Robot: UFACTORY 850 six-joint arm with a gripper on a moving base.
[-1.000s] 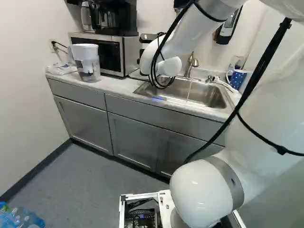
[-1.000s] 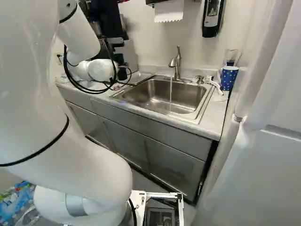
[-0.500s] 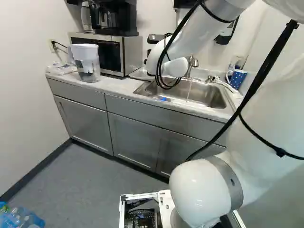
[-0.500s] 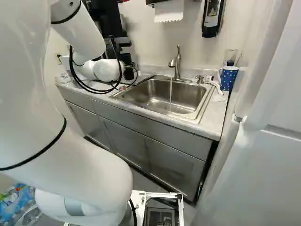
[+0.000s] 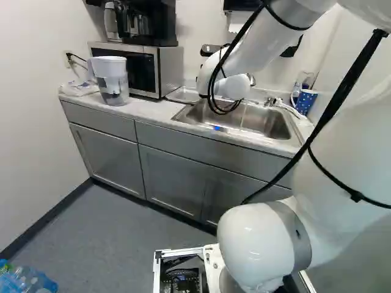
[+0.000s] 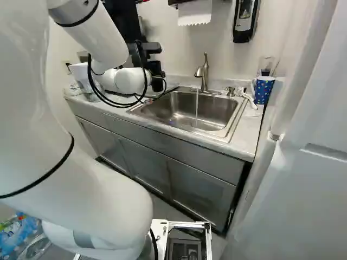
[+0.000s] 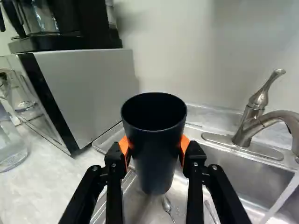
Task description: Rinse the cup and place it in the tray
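Hand grips one dark cup near two utensils.

Site type: kitchenette
Plumbing: steel sink, running faucet
Appliances: microwave, coffee maker
Storage: gray cabinets
Mounted: paper towel, dispenser

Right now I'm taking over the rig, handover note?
Gripper: shut on the black cup, pads on both sides, cup upright.
Tray: on the counter, between microwave and sink.
Tap: running; cup is clear of the stream.
Done: cup gripped. Can't tell whether it's rinsed.
Left: confirm rinse, set cup in tray, release. Probably shut off tap too.
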